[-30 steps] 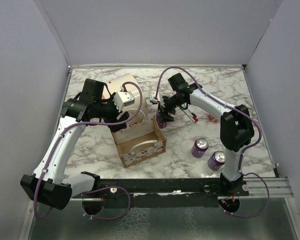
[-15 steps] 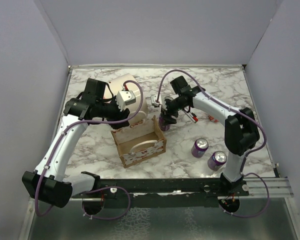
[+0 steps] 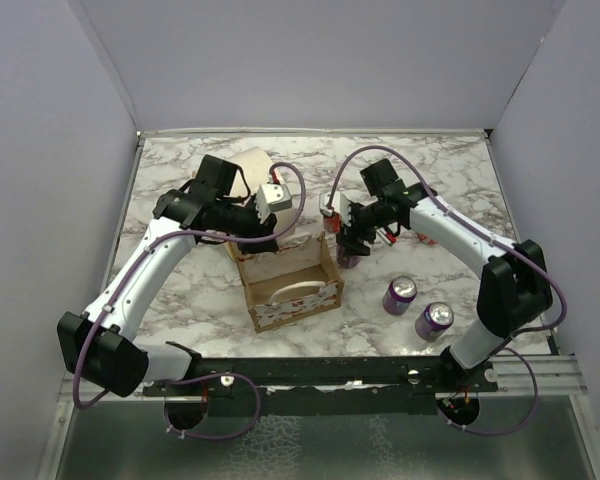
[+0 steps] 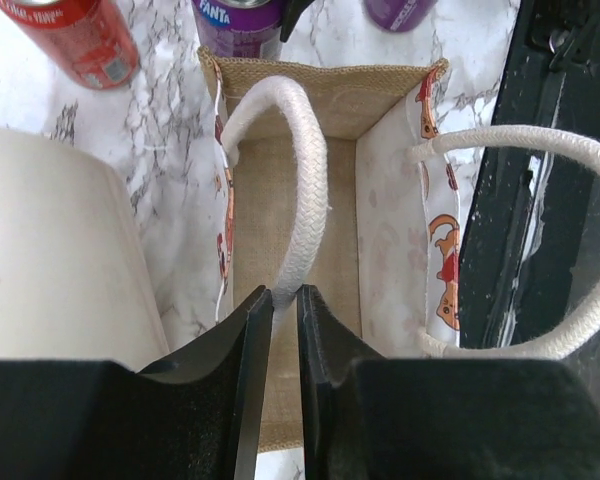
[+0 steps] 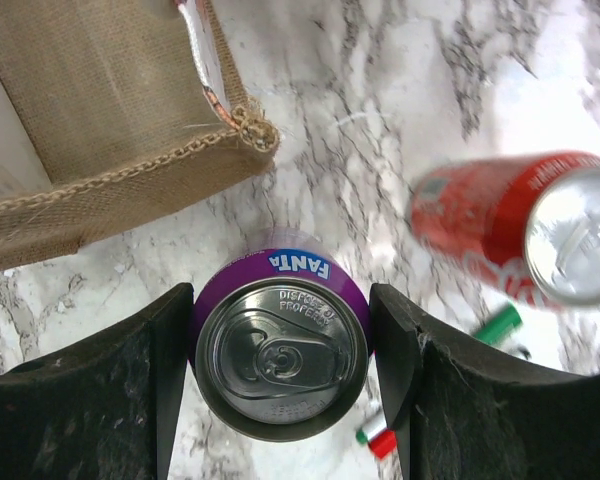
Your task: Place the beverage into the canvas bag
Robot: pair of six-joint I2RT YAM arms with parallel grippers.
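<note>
1. Our right tool [image 5: 280, 315] has its two black jaws pressed against opposite sides of the purple Fanta drink can [image 5: 280, 365]. The can is upright between them, with its lid toward the wrist camera.
2. That can is outside the small boxy canvas bag [image 5: 100, 120], just beside its frayed top corner. We cannot tell whether it rests on the white marbled counter [image 5: 380, 90] or hangs above it.
3. Our left tool [image 4: 285, 300] is nearly pressed together, pinching the white rope handle [image 4: 305, 170] on one long wall of the bag. The second rope handle [image 4: 540, 135] loops free on the opposite wall.
4. A red cola can [image 5: 490, 230] is near the gripped can but apart from it.
5. A large cream cylinder [image 4: 50, 260] is just beside the bag.
6. A second purple can [image 3: 399, 294] and a third purple can [image 3: 432, 320] stand on the counter, well apart from the bag.
</note>
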